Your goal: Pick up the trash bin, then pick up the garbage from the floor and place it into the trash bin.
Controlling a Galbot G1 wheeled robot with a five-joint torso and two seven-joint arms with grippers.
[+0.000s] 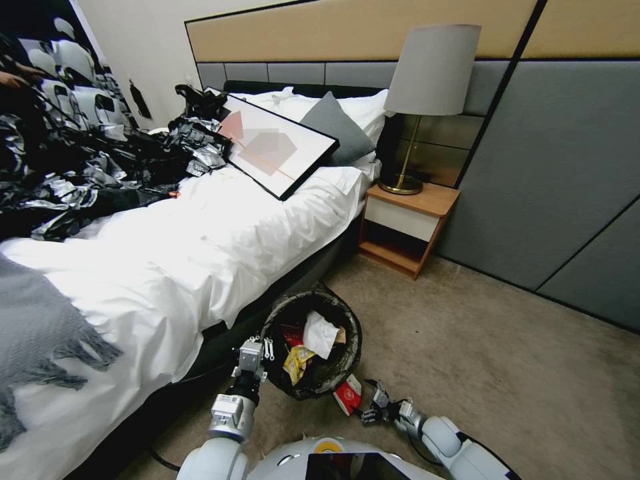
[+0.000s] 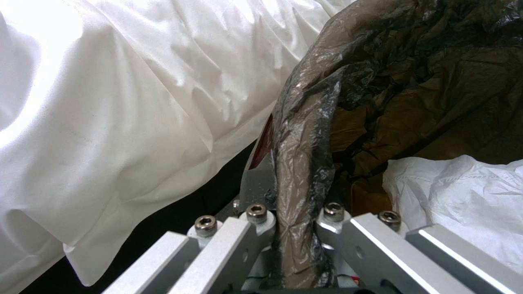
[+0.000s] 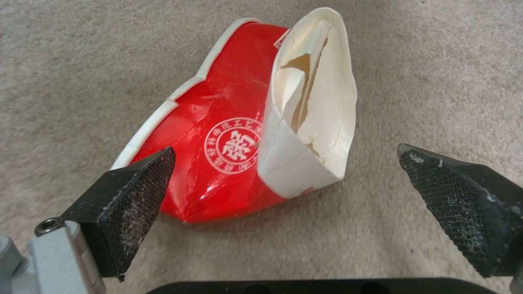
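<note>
Two hands at work — left hand [image 1: 267, 348] clamped on the trash bin [image 1: 337, 313] rim; right hand [image 1: 372, 404] wide open, straddling a crushed red-and-white paper cup, lying on its side.

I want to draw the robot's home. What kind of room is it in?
Likely a bedroom, maybe in a hotel: a bed with white sheets, a lamp on a wooden nightstand, and a padded headboard wall.

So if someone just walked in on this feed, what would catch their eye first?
Probably the red-and-white crushed paper cup on the carpet, sitting between the open pads of the right tool, just beside the trash bin. Next, the left tool clamped on the bin's black bag-lined rim, next to the white bed, with a white tissue and yellow wrapper inside.
</note>
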